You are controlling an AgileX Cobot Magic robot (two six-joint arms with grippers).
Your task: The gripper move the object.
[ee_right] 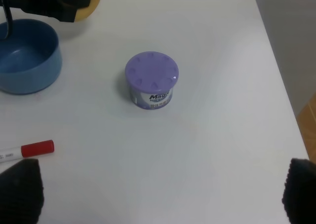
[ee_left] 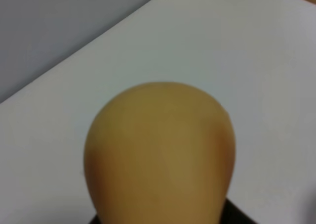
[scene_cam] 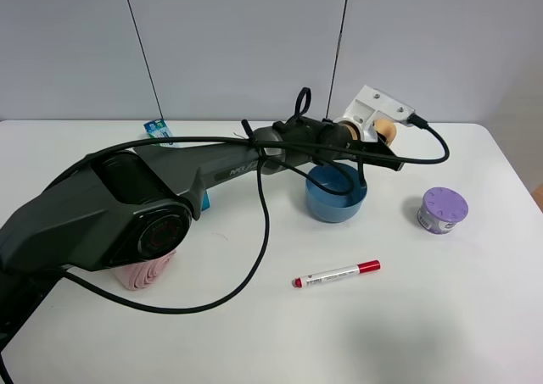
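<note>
The left tool clamps the object just beyond the blue bowl; its wrist view shows the object against the white table and grey wall. The right tool, visible only in its own view, gapes wide and empty near the purple-lidded tin.

On the white side label of the purple-lidded tin, at the right of the scene: dark blue brand lettering starting "May", then cut off by the curve; beneath it, finer lines and a small code block, too small to read; along the dark left arm, well back from the left gripper: pale lettering, too faint to spell out from the high view; on the white barrel of the red-capped marker, near side: dark print, illegible; on the blue-green packet, far left: print, illegible.
</note>
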